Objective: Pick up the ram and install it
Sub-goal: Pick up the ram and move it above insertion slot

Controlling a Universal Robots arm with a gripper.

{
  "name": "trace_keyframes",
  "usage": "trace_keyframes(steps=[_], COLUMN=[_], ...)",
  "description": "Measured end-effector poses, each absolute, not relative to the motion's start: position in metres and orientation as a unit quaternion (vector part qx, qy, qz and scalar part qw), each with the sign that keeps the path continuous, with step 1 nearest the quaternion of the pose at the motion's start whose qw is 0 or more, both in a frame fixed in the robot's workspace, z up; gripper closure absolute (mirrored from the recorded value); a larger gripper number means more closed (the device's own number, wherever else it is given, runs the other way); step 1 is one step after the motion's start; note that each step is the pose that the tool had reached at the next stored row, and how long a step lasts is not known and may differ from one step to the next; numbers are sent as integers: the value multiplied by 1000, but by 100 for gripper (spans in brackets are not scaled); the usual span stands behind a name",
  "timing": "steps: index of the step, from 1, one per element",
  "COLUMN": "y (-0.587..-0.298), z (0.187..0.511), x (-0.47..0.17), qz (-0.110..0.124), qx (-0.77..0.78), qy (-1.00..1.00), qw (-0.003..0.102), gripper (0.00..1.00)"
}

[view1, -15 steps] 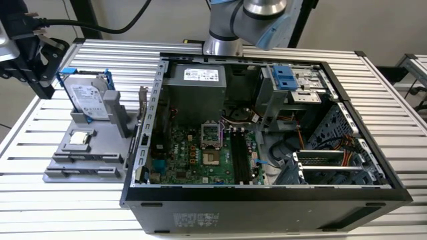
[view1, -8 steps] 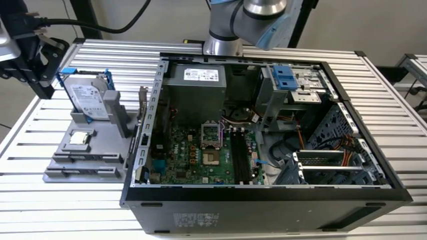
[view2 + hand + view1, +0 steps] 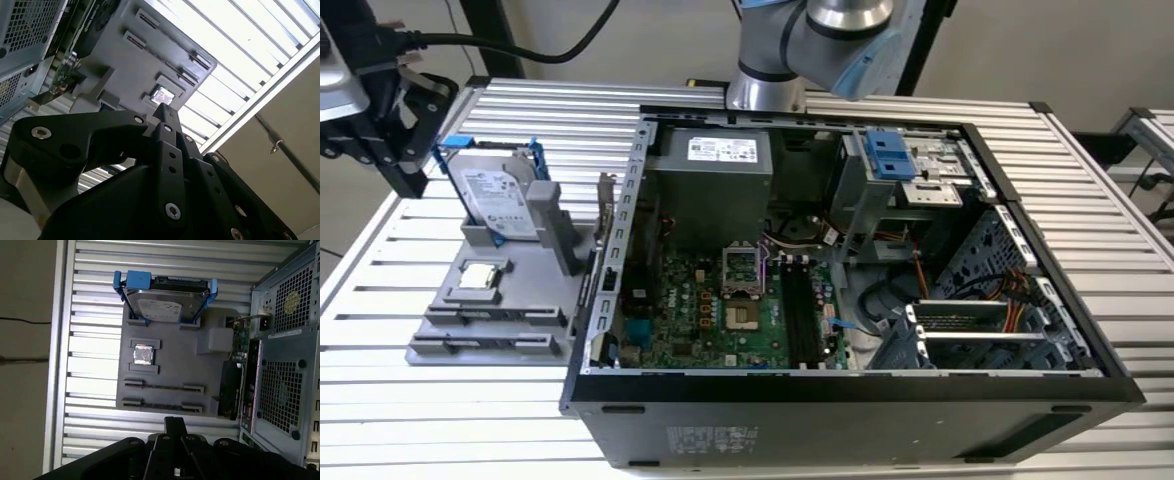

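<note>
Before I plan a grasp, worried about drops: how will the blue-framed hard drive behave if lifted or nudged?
The hard drive stands on edge in the gray holder, so a nudge might rock it, though the slot probably steadies it. Its metal casing looks rigid and likely heavy for its size. The smooth faces may be slippery.

The table [image 3: 440, 410] is ribbed bare metal with a dull sheen. Beside the computer case [image 3: 854, 420], of matt black and perforated grey sheet metal, a matt grey plastic holder [image 3: 170, 365] carries a hard drive [image 3: 162, 307], glossy silver in blue plastic. The hand [image 3: 164, 111] is matt black with bright screws
</note>
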State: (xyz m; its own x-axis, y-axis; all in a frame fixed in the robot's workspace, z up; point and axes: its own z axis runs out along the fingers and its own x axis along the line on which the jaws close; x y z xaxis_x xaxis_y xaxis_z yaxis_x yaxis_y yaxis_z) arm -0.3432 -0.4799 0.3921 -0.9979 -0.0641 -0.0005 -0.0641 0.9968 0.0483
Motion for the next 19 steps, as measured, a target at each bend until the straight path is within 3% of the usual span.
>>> trace_keyframes(steps=[19], y=[-480], z=[395], x=[-343], qz=[-24], qx=[91], qy=[-996], qw=[2], gripper=[100])
